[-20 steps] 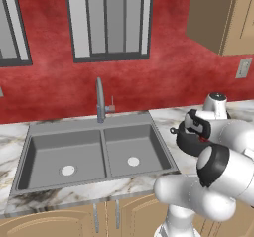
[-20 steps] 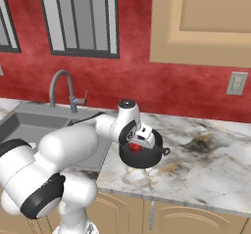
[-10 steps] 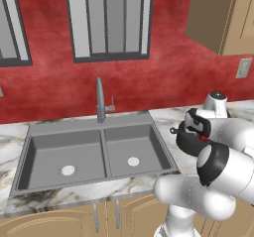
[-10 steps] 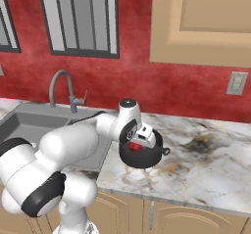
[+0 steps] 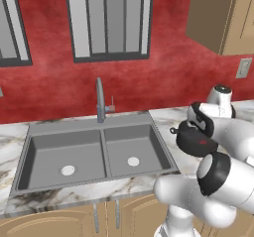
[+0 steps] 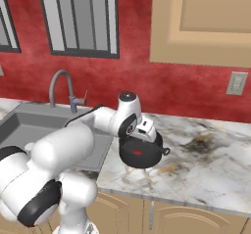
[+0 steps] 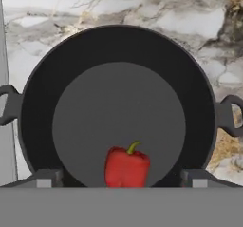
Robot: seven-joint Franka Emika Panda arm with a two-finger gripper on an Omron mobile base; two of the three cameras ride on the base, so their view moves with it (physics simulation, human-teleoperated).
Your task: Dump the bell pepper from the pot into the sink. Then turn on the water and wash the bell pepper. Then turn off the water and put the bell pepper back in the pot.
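Over pot (image 7: 118, 102) on worktop (image 6: 206, 169), right of sink (image 5: 94, 151): hand (image 7: 121, 176) wide open, holding nothing; pepper (image 7: 126, 166) lies in pot betw. fingertips (image 7: 47, 177).

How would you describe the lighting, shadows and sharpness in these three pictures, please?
Left base view: flat, even rendered light, and the sink basins are only softly shaded. Right base view: sharp throughout, with no visible shadow under the pot on the marble counter. Hand view: slightly soft; the pot's floor reads paler grey than its black wall, and the bell pepper shows little glare.
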